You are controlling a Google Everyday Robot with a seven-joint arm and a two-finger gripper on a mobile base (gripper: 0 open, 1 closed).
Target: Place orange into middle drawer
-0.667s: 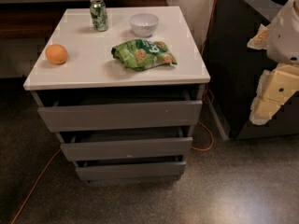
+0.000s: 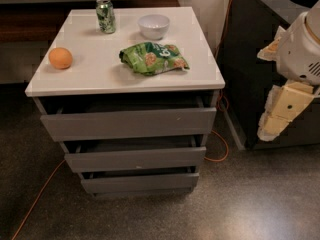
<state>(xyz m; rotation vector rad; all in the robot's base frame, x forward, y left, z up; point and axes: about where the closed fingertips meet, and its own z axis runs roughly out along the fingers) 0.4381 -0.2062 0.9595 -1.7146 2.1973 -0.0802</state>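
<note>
— So, where does the orange (image 2: 60,58) sit?
— On the white cabinet top (image 2: 95,79), near its left edge, well apart from the green can (image 2: 105,15), the white bowl (image 2: 153,26) and the green snack bag (image 2: 152,58).
— And the middle drawer (image 2: 135,159)?
— Pulled out slightly, with a dark gap showing above its grey front.
— The gripper (image 2: 280,111)?
— It hangs at the right edge of the view, beside the cabinet and above the floor (image 2: 250,204), well apart from the orange. It stands open.
</note>
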